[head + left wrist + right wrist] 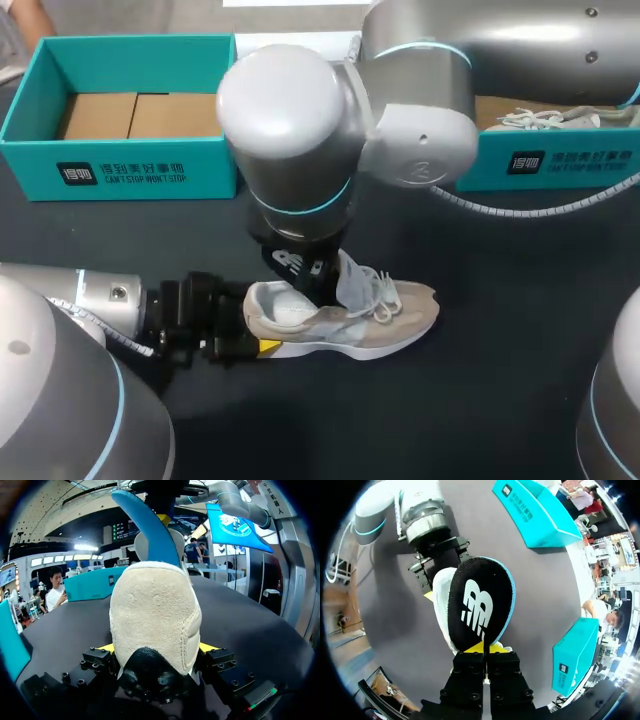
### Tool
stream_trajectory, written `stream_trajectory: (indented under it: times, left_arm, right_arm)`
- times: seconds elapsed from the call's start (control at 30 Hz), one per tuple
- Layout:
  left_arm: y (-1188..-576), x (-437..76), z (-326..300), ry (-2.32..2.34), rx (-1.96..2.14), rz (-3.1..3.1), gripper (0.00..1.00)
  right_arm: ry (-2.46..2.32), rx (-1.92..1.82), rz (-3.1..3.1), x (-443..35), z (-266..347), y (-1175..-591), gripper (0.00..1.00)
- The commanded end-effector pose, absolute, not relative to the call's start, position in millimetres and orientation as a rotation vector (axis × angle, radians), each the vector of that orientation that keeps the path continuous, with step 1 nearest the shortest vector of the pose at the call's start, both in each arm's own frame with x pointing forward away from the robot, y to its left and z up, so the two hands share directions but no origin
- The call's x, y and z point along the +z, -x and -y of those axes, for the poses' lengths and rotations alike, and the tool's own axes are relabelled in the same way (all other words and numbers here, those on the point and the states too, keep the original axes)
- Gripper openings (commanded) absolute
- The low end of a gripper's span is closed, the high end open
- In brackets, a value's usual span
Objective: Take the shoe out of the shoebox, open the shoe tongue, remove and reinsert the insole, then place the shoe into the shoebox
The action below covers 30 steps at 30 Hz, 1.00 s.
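Left gripper (pixel 156 649) clamped on the heel of the beige sneaker (pixel 385 322) lying on the dark table (pixel 500 400), right gripper (pixel 484 650) pinching the black insole (pixel 480 602) upright over its opening.

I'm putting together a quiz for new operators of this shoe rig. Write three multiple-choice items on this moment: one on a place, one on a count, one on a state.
1. Where is the beige shoe?
A) held in the air
B) on the table
C) upside down on a box

2. How many teal shoeboxes are on the table?
A) one
B) two
C) three

3. What does the right claw hold?
A) nothing
B) a lace
C) the black insole

Answers:
1 B: its sole rests on the dark tabletop, with its heel in the left claw.
2 B: one stands at each far corner.
3 C: both fingers pinch the insole's middle above the shoe.
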State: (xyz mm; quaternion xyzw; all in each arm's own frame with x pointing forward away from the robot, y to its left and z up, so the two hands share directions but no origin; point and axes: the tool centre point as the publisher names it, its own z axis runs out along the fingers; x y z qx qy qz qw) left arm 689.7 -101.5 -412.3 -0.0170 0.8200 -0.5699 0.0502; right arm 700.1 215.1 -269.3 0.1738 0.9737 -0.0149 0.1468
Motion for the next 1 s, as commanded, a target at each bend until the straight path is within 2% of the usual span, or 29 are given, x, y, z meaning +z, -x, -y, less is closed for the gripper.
stream_trajectory:
  times: [0.03,0.6,0.63,0.67,0.7,1.0]
  left_arm:
    - [-688.6,-414.0,102.3,0.053,-1.734,-2.496,0.00]
    - [-688.6,-414.0,102.3,0.053,-1.734,-2.496,0.00]
    - [-688.6,-414.0,102.3,0.053,-1.734,-2.496,0.00]
    - [-688.6,-414.0,102.3,0.053,-1.734,-2.496,0.00]
    - [-688.6,-414.0,102.3,0.053,-1.734,-2.496,0.00]
    - [-688.6,-414.0,102.3,0.053,-1.734,-2.496,0.00]
  right_arm:
    - [-0.448,0.000,-2.841,-273.8,-227.5,-708.1,0.00]
    - [-0.217,0.216,-3.043,-288.1,-277.6,-711.0,0.00]
    - [-0.208,0.217,-3.057,-287.8,-277.5,-711.1,0.26]
    - [-0.208,0.228,-3.072,-287.6,-277.5,-711.1,0.47]
    - [-0.205,0.230,-3.100,-286.8,-277.2,-711.0,1.00]
    - [-0.347,0.537,-3.379,-282.9,-260.6,-711.9,1.00]
